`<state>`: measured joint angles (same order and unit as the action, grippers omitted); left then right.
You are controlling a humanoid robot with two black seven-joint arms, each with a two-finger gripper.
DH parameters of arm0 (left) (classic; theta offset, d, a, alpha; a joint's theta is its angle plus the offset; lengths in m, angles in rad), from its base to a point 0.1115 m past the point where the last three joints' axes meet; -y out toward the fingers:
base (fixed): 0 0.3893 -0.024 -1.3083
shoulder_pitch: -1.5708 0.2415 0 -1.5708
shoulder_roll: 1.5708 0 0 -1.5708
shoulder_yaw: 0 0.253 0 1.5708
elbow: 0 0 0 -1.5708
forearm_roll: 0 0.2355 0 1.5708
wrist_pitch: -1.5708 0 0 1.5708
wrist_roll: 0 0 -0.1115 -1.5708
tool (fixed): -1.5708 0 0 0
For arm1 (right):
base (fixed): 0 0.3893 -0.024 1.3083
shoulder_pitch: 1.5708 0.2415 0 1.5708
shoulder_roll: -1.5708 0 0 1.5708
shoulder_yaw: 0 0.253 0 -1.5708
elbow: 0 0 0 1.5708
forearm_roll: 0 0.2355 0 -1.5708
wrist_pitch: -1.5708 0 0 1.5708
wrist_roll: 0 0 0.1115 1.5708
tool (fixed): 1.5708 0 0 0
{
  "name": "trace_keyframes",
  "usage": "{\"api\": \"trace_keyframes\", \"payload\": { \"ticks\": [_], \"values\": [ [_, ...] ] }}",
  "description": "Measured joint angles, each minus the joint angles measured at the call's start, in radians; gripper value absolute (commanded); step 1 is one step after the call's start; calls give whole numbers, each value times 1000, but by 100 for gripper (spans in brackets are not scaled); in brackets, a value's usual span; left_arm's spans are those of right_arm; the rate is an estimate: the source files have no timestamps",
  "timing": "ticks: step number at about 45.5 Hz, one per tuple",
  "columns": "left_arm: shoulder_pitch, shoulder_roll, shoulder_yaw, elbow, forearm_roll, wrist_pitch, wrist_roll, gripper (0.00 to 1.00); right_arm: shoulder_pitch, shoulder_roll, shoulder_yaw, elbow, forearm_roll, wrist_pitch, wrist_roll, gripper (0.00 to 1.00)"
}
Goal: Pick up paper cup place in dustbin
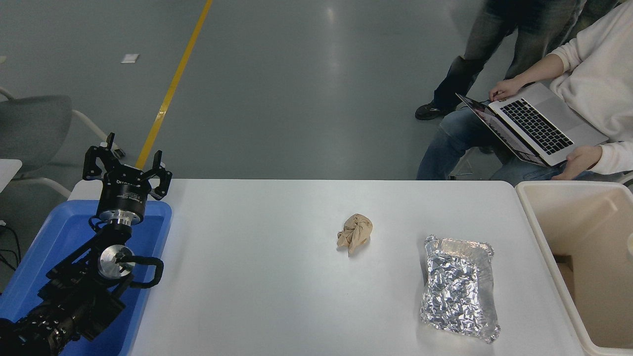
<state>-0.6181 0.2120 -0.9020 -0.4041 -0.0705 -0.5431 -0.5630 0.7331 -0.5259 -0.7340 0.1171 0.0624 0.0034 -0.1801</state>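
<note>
The beige dustbin [535, 225] stands at the table's right end, cut off by the picture's edge. No paper cup shows on the table. A pale curved sliver [630, 246] shows at the right edge inside the dustbin; I cannot tell what it is. My left gripper [126, 162] is open and empty, parked upright at the lower left over a blue tray. My right arm is out of view.
A blue tray [156, 232] lies at the table's left under the left arm. A crumpled brown paper ball [354, 233] lies mid-table. A crinkled silver foil tray [460, 287] lies right of it. A seated person with a laptop [539, 123] is at the far right, and another person stands behind.
</note>
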Motion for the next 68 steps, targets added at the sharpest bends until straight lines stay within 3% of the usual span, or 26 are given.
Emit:
{"api": "trace_keyframes", "payload": {
  "ticks": [15, 18, 22, 26, 28, 47, 57, 68],
  "values": [
    [0, 0, 0, 0, 0, 0, 0, 99, 10, 1, 8, 35, -2, -53, 1, 81],
    [0, 0, 0, 0, 0, 0, 0, 99, 23, -9, 7, 59, -2, -56, 1, 90],
    [0, 0, 0, 0, 0, 0, 0, 99, 60, -34, -1, 121, -5, -59, 0, 91],
    [0, 0, 0, 0, 0, 0, 0, 99, 133, -78, -35, 237, -21, -61, -1, 93],
    [0, 0, 0, 0, 0, 0, 0, 99, 170, -98, -59, 293, -28, -62, -2, 100],
    [0, 1, 0, 0, 0, 0, 0, 99, 744, -162, -481, 832, -58, -7, -4, 100],
    [0, 0, 1, 0, 0, 0, 0, 99, 1068, -139, -570, 1035, -59, 250, -4, 100],
    [0, 1, 1, 0, 0, 0, 0, 99, 1299, 31, -592, 1120, -59, 600, -4, 100]
  ]
}}
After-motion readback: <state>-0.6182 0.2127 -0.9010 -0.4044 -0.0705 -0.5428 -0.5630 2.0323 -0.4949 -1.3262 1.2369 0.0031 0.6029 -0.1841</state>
